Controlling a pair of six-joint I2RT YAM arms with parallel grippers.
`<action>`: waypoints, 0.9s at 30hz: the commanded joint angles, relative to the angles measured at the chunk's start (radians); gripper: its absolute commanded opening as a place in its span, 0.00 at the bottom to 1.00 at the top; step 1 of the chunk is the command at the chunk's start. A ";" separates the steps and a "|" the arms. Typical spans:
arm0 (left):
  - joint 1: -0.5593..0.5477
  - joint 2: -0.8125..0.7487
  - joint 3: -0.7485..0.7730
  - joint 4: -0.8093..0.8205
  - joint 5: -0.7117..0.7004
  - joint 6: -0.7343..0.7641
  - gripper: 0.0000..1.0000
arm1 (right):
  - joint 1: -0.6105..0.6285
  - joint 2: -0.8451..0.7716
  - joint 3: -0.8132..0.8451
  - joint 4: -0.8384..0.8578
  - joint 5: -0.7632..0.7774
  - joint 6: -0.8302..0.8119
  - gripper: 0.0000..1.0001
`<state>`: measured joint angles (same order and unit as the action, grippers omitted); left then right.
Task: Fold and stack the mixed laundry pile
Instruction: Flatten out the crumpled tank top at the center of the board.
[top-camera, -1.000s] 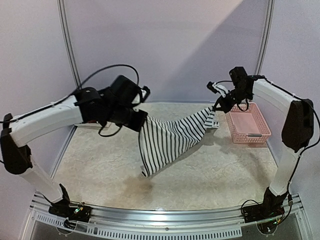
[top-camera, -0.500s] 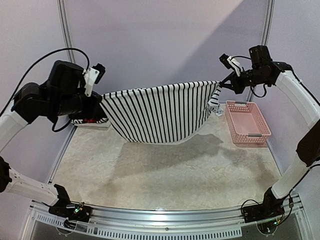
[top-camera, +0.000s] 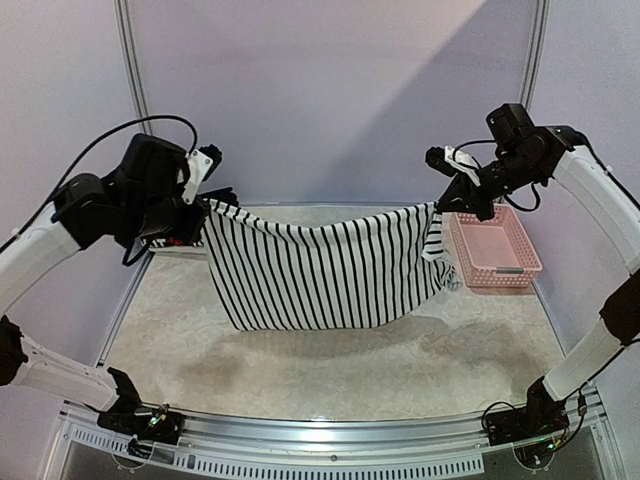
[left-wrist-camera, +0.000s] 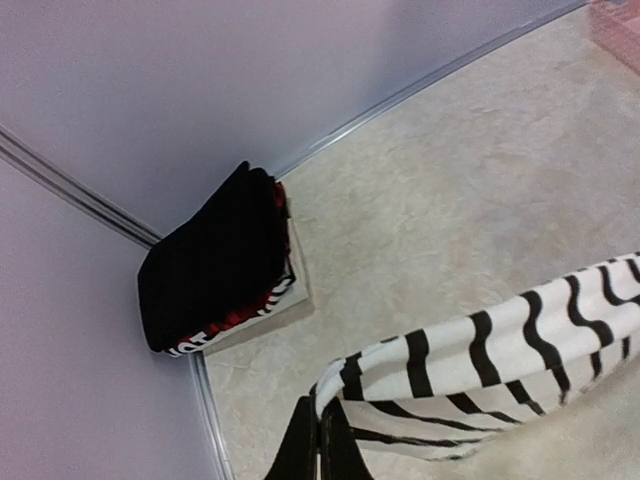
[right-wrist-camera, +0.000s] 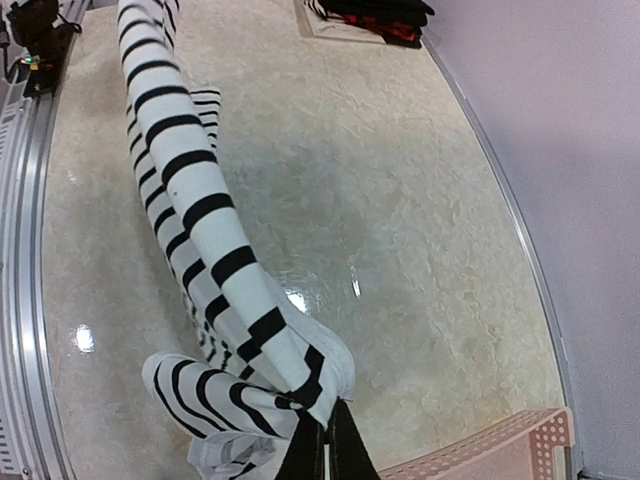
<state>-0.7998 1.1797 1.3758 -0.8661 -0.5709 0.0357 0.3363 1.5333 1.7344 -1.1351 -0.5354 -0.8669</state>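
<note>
Both my jaws pinch the striped tank top (top-camera: 320, 270), now stretched wide and dropping toward the worktop (top-camera: 420, 375) for folding

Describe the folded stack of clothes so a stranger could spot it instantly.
Start at the table and go to its far left corner. On a pale board there lies the folded stack, black on top with red edges showing, unlike the striped top hanging in the air.

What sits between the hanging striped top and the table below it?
Nothing visible. The striped top, held by the left gripper and right gripper, hangs over bare table; the folded stack sits far left, the pink basket far right.
</note>
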 joint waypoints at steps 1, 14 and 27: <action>0.180 0.176 0.069 0.153 0.048 0.094 0.00 | -0.010 0.165 0.097 0.082 0.140 -0.015 0.00; 0.324 0.456 0.591 0.144 0.199 0.060 0.00 | -0.046 0.461 0.529 0.184 0.284 0.087 0.00; 0.264 -0.051 -0.211 0.184 0.491 -0.237 0.00 | 0.189 -0.070 -0.473 0.233 0.274 -0.086 0.18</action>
<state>-0.5068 1.2343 1.4197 -0.6674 -0.2115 -0.0502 0.4198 1.5387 1.5131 -0.8597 -0.3050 -0.8906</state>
